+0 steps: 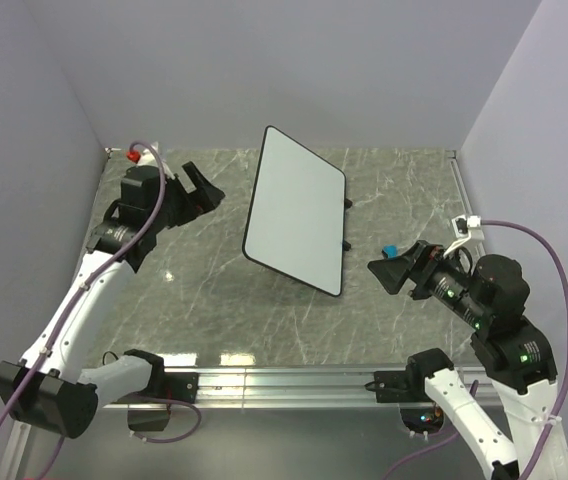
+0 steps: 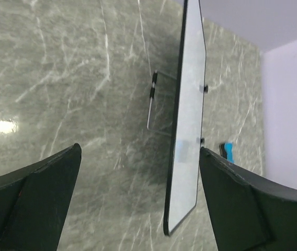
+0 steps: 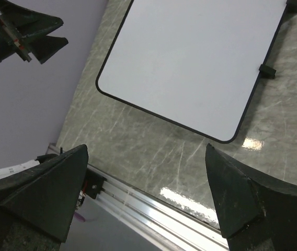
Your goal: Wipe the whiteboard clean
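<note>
Right gripper (image 1: 382, 272) is hanging wide open, holding nothing, just right of the whiteboard (image 1: 294, 210), which is standing propped on its feet on the table (image 1: 204, 300); left gripper (image 1: 204, 190) is gaping empty to the whiteboard's left. I judge the right one should be taking the blue eraser (image 1: 389, 249) lying near the whiteboard's right edge, the left bracing the frame against tipping. No writing is showing anywhere
</note>
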{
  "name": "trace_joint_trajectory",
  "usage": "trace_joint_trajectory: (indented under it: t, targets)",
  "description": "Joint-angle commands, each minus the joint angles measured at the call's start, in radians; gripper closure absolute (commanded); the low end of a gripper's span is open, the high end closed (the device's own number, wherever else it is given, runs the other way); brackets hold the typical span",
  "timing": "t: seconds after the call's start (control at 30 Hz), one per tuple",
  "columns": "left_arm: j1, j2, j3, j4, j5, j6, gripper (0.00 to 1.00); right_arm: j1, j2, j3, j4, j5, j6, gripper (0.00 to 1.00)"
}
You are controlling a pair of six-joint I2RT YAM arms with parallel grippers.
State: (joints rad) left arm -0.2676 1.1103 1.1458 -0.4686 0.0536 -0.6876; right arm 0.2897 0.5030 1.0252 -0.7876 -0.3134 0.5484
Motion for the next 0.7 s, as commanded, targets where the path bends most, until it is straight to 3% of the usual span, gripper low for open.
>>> trace_joint_trajectory:
  t: [0.0, 0.27, 0.67]
  targets:
    - [-0.059, -0.024, 0.048, -0.039, -0.051, 0.042, 0.01, 0.011, -0.011, -0.004, -0.016, 0.011, -0.019, 0.00]
    - [-0.137, -0.064, 0.063, -0.056, -0.224, 0.106, 0.02, 0.009, -0.096, -0.105, 0.007, 0.088, 0.008, 0.00]
    - [-0.140, -0.061, 0.066, -0.035, -0.238, 0.200, 0.01, 0.012, -0.044, -0.109, 0.037, 0.135, 0.001, 0.00]
